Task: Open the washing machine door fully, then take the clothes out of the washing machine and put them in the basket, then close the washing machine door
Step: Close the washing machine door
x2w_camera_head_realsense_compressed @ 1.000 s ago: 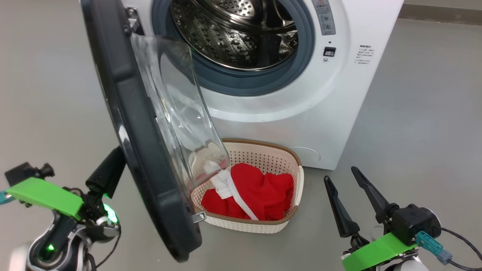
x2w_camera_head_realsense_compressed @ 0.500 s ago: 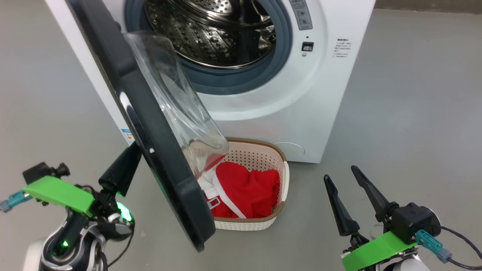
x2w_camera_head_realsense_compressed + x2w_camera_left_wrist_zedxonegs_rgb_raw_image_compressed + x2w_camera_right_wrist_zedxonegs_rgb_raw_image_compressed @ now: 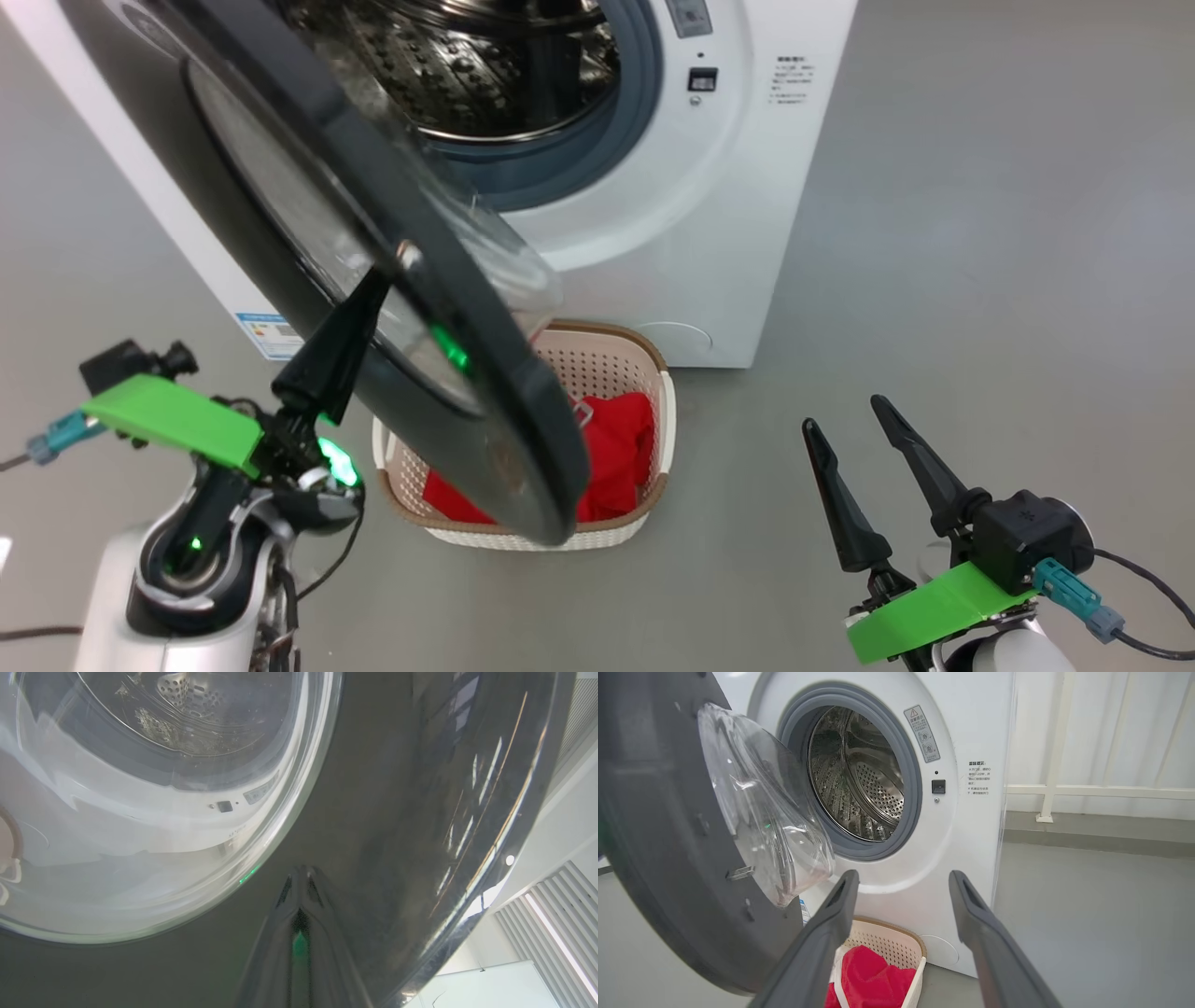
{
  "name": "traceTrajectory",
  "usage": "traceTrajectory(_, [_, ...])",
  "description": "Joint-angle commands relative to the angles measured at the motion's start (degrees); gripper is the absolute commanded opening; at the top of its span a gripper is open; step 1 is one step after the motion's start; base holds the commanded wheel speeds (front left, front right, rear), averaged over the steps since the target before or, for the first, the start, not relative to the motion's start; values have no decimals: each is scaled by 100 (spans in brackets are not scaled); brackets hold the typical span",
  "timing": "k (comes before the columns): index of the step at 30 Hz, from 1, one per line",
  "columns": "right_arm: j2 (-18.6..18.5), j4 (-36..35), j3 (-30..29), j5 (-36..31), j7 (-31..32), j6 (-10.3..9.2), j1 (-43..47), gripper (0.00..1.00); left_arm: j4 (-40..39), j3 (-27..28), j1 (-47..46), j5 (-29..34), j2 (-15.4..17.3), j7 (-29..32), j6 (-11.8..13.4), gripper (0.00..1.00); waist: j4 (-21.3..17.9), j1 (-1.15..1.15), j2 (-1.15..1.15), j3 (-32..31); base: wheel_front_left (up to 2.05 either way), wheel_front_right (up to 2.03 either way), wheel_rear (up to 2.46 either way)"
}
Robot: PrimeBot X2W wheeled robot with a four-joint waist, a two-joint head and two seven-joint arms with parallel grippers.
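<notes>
Unloading looks done: clothes [image 3: 621,448] in basket [image 3: 597,364] on the floor just in front of washing machine [image 3: 709,233], drum [image 3: 467,65] apparently empty. Left to do: door closing. Washing machine door [image 3: 523,439] about halfway, hanging over basket. Left gripper [image 3: 376,280] pinched together, tips against door's outer face (pushing, by the look). Right gripper [image 3: 843,415] spread apart, empty, well clear.

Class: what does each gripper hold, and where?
Nothing is held: left gripper, shut, touches the washing machine door from outside; right gripper open, empty.

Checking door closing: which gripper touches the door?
The left gripper, shut, tips against the door; the right gripper hangs open, apart from it.
</notes>
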Motion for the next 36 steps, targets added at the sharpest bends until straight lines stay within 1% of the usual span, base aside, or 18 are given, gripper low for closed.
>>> traceTrajectory(1, [-14, -174, 134, 46, -77, 35, -261, 100, -153, 45, -319, -99, 62, -11, -115, 0, -128, 0, 0, 118, 0, 0, 0])
traceTrajectory(9, [-14, -204, 139, 66, -77, 35, -338, 100, -66, -39, -591, -216, 62, -109, -219, 0, -369, 0, 0, 264, 0, 0, 0])
traceTrajectory(13, [-14, -223, 140, 75, -77, 35, -380, 100, -43, -61, -753, -379, 62, -157, -282, 0, -475, 0, 0, 346, 0, 0, 0])
traceTrajectory(20, [-14, -280, 133, 73, -77, 35, -453, 100, 71, -98, -1040, -327, 62, -297, -336, 0, -618, 0, 0, 529, 0, 0, 0])
traceTrajectory(31, [-14, -328, 139, 53, -77, 35, -590, 100, 491, -200, -1678, -445, 62, -555, -512, 0, -794, 0, 0, 819, 0, 0, 0])
traceTrajectory(36, [-14, -348, 118, 38, -77, 35, -614, 100, 837, -227, -2063, -432, 62, -750, -631, 0, -845, 0, 0, 911, 0, 0, 0])
